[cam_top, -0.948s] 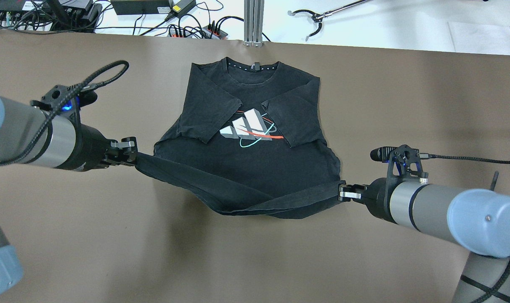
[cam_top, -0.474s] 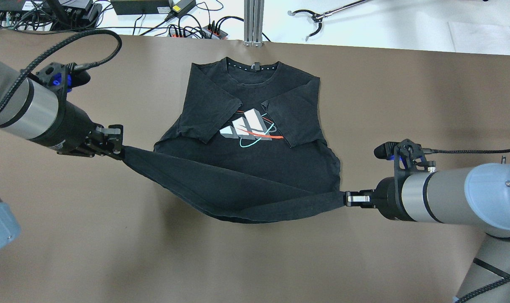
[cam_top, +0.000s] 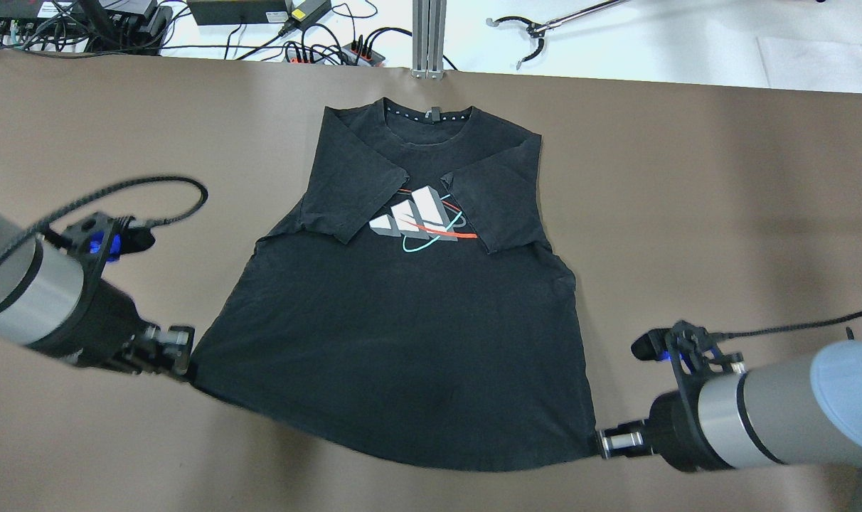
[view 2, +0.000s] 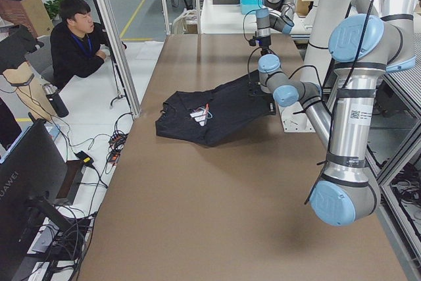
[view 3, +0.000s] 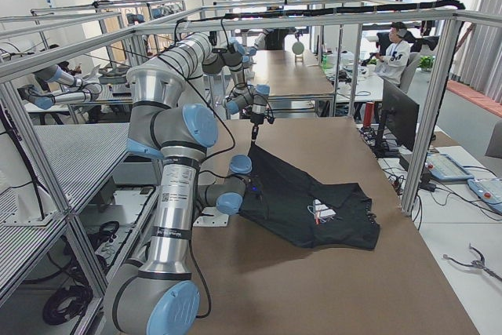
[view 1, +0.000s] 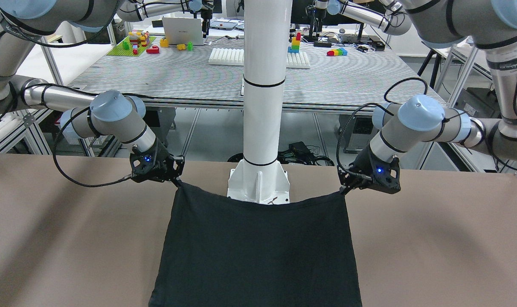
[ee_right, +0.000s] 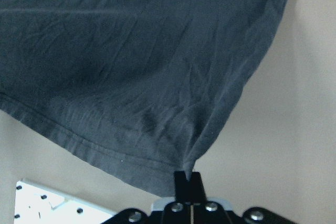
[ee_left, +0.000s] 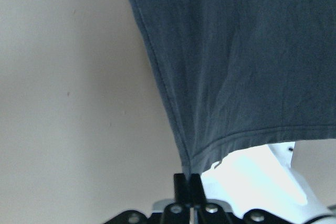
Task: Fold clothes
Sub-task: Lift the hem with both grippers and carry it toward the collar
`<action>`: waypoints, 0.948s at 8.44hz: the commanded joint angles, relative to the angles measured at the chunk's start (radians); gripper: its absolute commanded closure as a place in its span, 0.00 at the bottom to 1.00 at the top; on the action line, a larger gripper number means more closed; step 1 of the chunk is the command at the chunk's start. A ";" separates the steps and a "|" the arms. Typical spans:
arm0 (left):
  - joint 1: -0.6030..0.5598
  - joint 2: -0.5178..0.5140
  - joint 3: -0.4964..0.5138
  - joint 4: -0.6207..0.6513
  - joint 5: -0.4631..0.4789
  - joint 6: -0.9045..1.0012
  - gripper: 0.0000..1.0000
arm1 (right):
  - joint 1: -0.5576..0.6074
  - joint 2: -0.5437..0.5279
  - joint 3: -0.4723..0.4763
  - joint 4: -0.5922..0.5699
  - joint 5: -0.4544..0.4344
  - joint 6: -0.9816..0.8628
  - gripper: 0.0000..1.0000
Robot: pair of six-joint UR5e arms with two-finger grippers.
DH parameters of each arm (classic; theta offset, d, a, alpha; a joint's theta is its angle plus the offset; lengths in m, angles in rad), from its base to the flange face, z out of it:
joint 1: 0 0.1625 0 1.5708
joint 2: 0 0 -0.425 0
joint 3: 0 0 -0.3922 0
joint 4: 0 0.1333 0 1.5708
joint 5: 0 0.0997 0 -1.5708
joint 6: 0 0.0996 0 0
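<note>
On the brown surface, at its middle, a black garment is spread front side up, with its collar at 12 o'clock in the overhead view and its hem at 6 o'clock. The left claw is seen at about 8 o'clock of the garment, its fingers pressed together on the hem corner there; in the left wrist view the cloth is pinched between the closed tips of that claw and fans out from them. The right claw is found at about 4 o'clock, likewise pinched tight on the opposite hem corner, and the fabric is shown gathered into creases at its tips in the right wrist view. Between the two held corners the hem is drawn into a shallow sagging curve. Both sleeves are folded inward across the chest, and a white, red and teal logo is left showing between them. From the front-facing camera, the left claw and the right claw are seen holding the corners well above the surface.
</note>
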 commanded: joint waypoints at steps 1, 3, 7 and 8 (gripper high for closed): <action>0.096 0.107 -0.139 0.001 -0.025 -0.009 1.00 | -0.048 -0.051 0.107 -0.026 0.098 0.000 1.00; 0.086 0.097 -0.138 0.004 -0.021 -0.009 1.00 | -0.039 -0.043 0.174 -0.148 0.101 0.002 1.00; -0.162 -0.108 0.114 0.002 0.020 -0.006 1.00 | 0.198 0.071 0.016 -0.207 0.085 0.002 1.00; -0.225 -0.153 0.187 0.002 0.033 0.000 1.00 | 0.281 0.127 -0.064 -0.207 0.084 0.000 1.00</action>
